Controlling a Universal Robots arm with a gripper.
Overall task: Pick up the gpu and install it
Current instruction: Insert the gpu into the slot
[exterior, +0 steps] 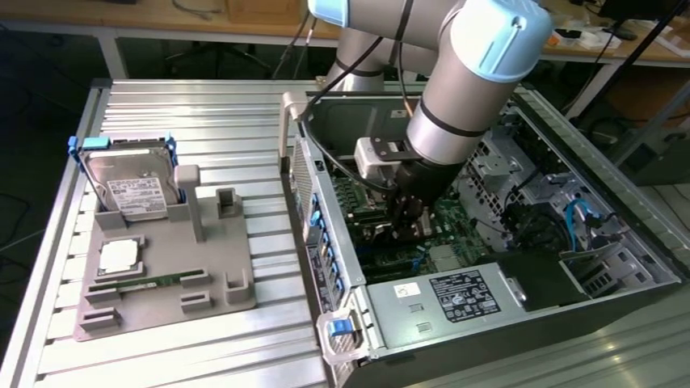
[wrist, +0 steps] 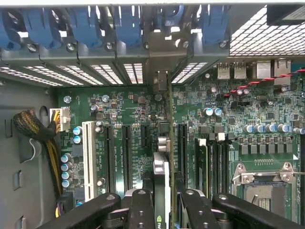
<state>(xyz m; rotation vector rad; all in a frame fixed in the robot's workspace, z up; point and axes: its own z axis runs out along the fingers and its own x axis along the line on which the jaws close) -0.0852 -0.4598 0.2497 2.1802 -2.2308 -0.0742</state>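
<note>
From my wrist camera, the gripper is clamped on the gpu, its two dark fingers pressing either face of the card, which I see edge-on, running away toward the slot brackets with its metal bracket end reaching the case's rear wall. The card stands upright over the green motherboard, between the black expansion slots; I cannot tell whether it is seated. In the exterior view, my arm reaches down into the open computer case. Farther toward that view's left, the grey tray holds the hard drive upright and the memory stick lying flat.
</note>
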